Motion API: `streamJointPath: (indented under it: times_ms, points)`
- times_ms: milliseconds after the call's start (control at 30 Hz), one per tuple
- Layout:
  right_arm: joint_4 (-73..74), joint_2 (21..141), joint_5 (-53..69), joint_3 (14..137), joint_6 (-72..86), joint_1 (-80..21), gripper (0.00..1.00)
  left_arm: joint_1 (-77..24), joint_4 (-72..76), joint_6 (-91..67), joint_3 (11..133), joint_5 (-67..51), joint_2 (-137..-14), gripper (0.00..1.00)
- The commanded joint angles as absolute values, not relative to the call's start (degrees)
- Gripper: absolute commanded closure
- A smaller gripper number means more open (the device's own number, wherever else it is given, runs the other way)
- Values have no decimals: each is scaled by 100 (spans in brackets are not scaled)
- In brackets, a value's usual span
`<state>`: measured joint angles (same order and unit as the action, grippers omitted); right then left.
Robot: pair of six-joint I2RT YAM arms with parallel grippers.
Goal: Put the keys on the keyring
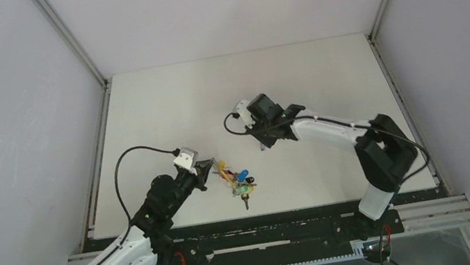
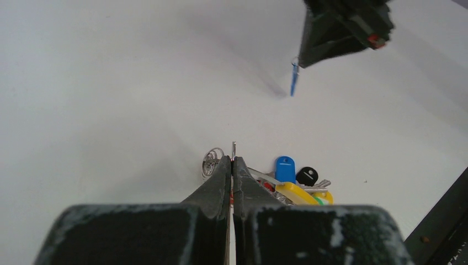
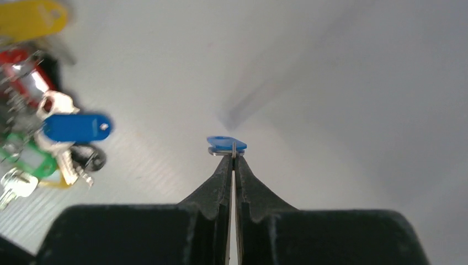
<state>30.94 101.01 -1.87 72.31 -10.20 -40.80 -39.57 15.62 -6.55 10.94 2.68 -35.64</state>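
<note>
My left gripper [image 2: 232, 160] is shut on a thin metal end of the keyring [image 2: 234, 147], well above the table at the front left [image 1: 208, 169]. Just right of its tips lies the bunch of keys [image 1: 240, 182]: a blue head [image 2: 285, 168], a black head [image 2: 307, 175], a yellow curved piece [image 2: 298, 192], and some red and green. My right gripper [image 3: 234, 157] is shut on the small metal ring of a separate blue key [image 3: 226, 143]. That blue key [image 2: 294, 80] hangs from the right gripper [image 1: 263, 144] above the table, beyond and right of the bunch.
The white table [image 1: 212, 93] is walled by grey panels at the left, back and right. A black rail [image 1: 268, 229] runs along the near edge by the arm bases. The right arm's cable [image 1: 231, 124] loops near its wrist.
</note>
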Motion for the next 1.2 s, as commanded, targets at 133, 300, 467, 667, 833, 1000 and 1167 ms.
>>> streamJointPath:
  times_ms: [133, 300, 467, 667, 833, 1000, 1167]
  points:
    - [891, 8253, 747, 5416, -441, -4264, 100, -3921, 1805, -724, 1215, 279, -3230, 100]
    - [903, 8037, 873, 5042, -285, -4493, 100, -3921, 1805, -738, 1192, 303, -3179, 100]
    - [145, 7512, 1165, 4231, -94, -4693, 100, -3920, 1887, -764, 1183, 292, -3218, 100]
    - [-694, 7516, 1547, 3760, 175, -4673, 100, -3922, 1903, -767, 1179, 282, -3261, 100]
    - [-1501, 7910, 1731, 3576, 530, -4672, 100, -3920, 1907, -772, 1169, 311, -3245, 100]
    - [-2272, 8270, 1675, 3329, 926, -4474, 100, -3920, 1907, -769, 1152, 332, -3217, 100]
    - [-2941, 8682, 1785, 3174, 1333, -4101, 100, -3920, 1960, -785, 1138, 328, -3249, 100]
